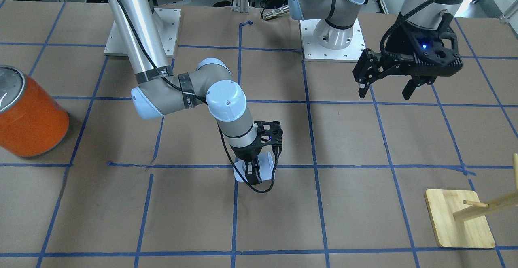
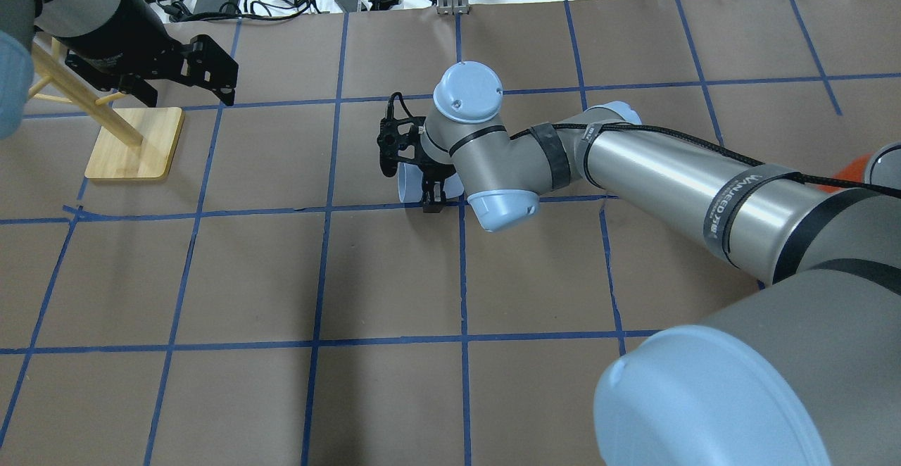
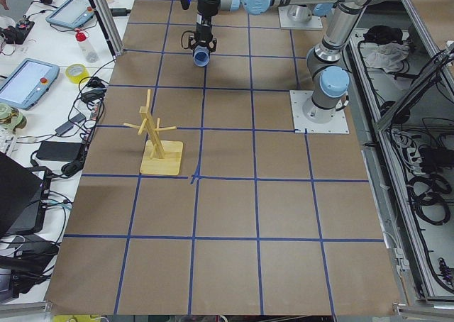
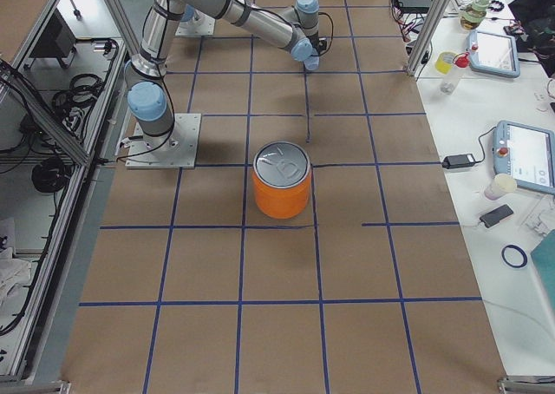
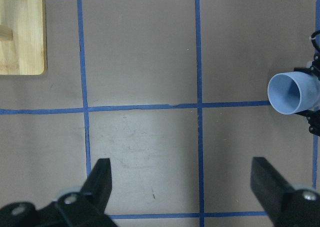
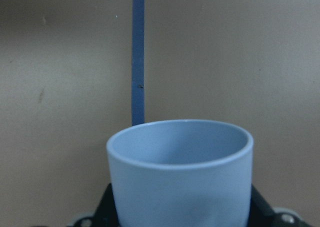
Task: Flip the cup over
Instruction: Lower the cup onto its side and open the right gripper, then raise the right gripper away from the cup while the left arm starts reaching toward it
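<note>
Evidently the right gripper (image 1: 253, 174) points down at the paper-covered table (image 1: 364, 203) with its two fingers closed against the sides of the cup (image 1: 268, 166). The cup is tipped on its side, and its open mouth faces the end of the table where the wooden peg stand (image 1: 457, 219) sits. It is well apart from the stand, toward the robot's right; whether it touches the paper cannot be told. The left gripper (image 1: 385, 92) hangs in the air near the stand, jaws spread wide with nothing between them. An orange cylinder (image 1: 32, 126) with a silver top stands far from the stand, beyond the cup, near the opposite end of the table.
</note>
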`<state>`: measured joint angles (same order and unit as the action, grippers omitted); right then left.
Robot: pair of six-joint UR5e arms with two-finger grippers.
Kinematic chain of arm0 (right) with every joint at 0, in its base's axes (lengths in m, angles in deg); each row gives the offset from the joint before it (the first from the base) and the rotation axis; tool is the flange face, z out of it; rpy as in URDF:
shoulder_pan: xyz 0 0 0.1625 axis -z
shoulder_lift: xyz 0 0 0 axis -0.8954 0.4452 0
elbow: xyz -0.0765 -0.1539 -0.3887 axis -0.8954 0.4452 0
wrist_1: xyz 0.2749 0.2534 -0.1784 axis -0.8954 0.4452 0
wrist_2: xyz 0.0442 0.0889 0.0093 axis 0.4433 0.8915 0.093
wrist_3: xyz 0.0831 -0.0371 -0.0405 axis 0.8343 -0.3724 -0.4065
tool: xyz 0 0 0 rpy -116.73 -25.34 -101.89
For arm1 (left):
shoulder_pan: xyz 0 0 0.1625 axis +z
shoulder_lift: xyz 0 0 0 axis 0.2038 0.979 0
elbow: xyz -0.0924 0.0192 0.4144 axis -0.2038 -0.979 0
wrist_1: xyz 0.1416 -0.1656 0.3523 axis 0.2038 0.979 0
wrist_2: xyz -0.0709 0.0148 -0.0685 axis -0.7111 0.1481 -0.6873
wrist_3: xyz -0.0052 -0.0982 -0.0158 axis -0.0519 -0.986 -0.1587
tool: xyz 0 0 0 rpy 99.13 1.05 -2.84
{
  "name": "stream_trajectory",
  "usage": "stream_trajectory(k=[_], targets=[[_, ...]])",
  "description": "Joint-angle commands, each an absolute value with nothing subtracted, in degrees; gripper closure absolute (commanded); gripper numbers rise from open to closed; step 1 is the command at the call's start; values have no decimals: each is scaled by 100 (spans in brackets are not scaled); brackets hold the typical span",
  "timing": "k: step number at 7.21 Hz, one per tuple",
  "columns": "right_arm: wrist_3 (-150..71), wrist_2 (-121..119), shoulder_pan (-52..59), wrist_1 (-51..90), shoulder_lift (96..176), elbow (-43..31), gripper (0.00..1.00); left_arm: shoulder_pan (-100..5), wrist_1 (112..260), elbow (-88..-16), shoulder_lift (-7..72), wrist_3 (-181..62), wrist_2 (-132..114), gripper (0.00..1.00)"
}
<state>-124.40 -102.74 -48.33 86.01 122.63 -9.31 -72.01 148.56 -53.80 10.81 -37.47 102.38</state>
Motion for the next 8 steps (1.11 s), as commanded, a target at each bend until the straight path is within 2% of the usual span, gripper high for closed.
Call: stream_trajectory(k=[1, 2, 4, 8], targets=[[-12433, -10354, -4832, 8600, 12300, -934, 0, -7200, 14842, -5381, 1081, -3735, 10175, 0], [-12425, -10372, -4832, 8583, 12422, -934, 0, -7208, 14851, -5390, 1081, -3735, 10192, 0], [-12372, -10399, -4797, 8059, 13158, -864, 0, -7209, 14851, -5390, 1081, -3735, 10227, 0], [-11284, -10802, -3781, 6479, 15109, -908, 0, -7086, 14711, -5934, 1229, -3516, 9554, 0]])
